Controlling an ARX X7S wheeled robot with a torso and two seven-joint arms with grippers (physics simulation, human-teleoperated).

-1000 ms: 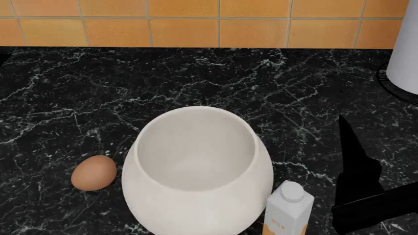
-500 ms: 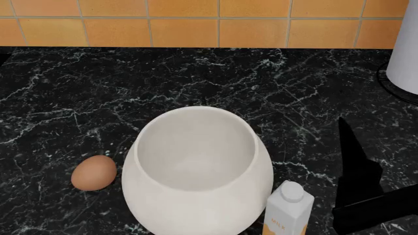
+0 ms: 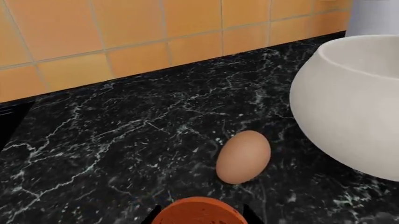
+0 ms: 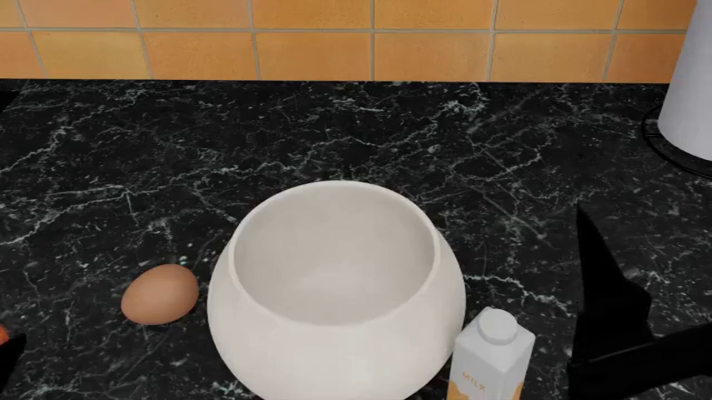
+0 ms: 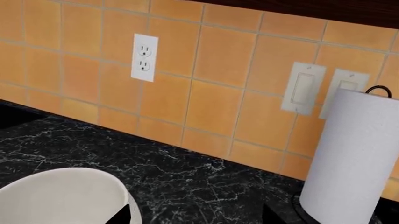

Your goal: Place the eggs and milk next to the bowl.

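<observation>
The white bowl (image 4: 333,292) stands at the middle front of the black counter. The pale tan egg (image 4: 160,293) lies just left of it, also in the left wrist view (image 3: 243,156). The milk carton (image 4: 489,354) stands upright against the bowl's right front. My left gripper (image 3: 199,217) is shut on the orange-brown egg (image 3: 199,209), a little short of the tan egg; it only peeks in at the head view's lower left edge (image 4: 6,350). My right gripper (image 5: 198,217) is open and empty, right of the milk (image 4: 623,325).
A tall white paper-towel roll (image 5: 355,158) on a black base stands at the back right, seen at the head view's edge (image 4: 689,83). The orange tiled wall (image 4: 356,42) runs behind the counter, with an outlet (image 5: 144,57) and switches (image 5: 303,87).
My left gripper with the orange-brown egg has just come into the head view's lower left edge. My right gripper has sunk slightly. Bowl, tan egg and milk have not moved.
</observation>
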